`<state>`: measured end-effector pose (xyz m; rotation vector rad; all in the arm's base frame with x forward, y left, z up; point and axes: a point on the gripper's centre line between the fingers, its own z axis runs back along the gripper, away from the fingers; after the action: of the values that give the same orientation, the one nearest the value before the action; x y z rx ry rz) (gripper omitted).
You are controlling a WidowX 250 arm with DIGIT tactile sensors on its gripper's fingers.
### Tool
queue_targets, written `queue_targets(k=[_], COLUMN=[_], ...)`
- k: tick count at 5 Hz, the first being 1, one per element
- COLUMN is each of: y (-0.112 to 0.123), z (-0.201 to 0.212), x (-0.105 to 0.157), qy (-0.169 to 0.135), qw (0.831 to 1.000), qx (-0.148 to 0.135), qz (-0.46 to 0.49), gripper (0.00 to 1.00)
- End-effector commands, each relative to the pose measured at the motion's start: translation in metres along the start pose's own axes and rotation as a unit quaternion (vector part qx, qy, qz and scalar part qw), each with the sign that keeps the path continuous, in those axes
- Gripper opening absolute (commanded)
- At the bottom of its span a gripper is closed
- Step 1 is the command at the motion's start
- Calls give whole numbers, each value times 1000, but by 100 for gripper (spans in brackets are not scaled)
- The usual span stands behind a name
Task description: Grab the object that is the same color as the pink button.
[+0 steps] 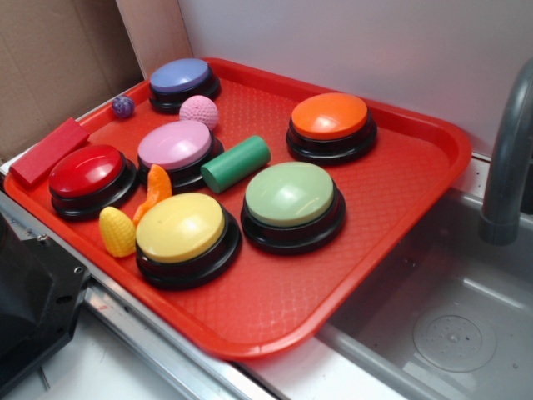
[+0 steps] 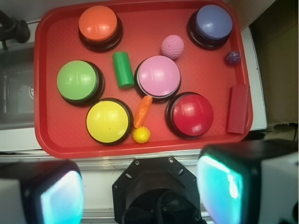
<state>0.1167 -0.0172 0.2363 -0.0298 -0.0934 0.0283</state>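
Observation:
The small pink dimpled ball (image 1: 199,111) (image 2: 172,46) lies on the red tray (image 1: 400,192) (image 2: 51,130), between the blue-purple button (image 1: 182,81) (image 2: 213,23) and the pink button (image 1: 176,147) (image 2: 159,77). The pink button has a pale pink-mauve dome on a black base, in the tray's middle. My gripper (image 2: 142,196) is high above the tray's near edge, over the robot base, well away from the ball. Its two fingers (image 2: 222,186) stand wide apart with nothing between them. The gripper does not show in the exterior view.
Also on the tray: orange (image 2: 97,25), green (image 2: 78,81), yellow (image 2: 108,121) and red (image 2: 190,113) buttons, a green cylinder (image 2: 123,69), a carrot (image 2: 143,111), a yellow corn (image 2: 141,134), a tiny purple ball (image 2: 232,57), a red block (image 2: 238,108). A sink (image 1: 458,325) with a grey faucet (image 1: 508,158) adjoins the tray.

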Motion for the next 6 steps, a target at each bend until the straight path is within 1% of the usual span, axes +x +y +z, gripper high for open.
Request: queue_targets(k=[1,2,3,4,5,6], y=[17,32,61,78,92,102], z=[-30,-56,-95,-124,-165,-187], x=[48,74,103,120,142,149], qy=[-17,-47,-50,-55,-50,-42], qw=[997,989,979,968,962,957], qx=[-27,-21,30,32,40,67], qz=[70,142,195,241,265,280], gripper=[100,100,100,100,100,100])
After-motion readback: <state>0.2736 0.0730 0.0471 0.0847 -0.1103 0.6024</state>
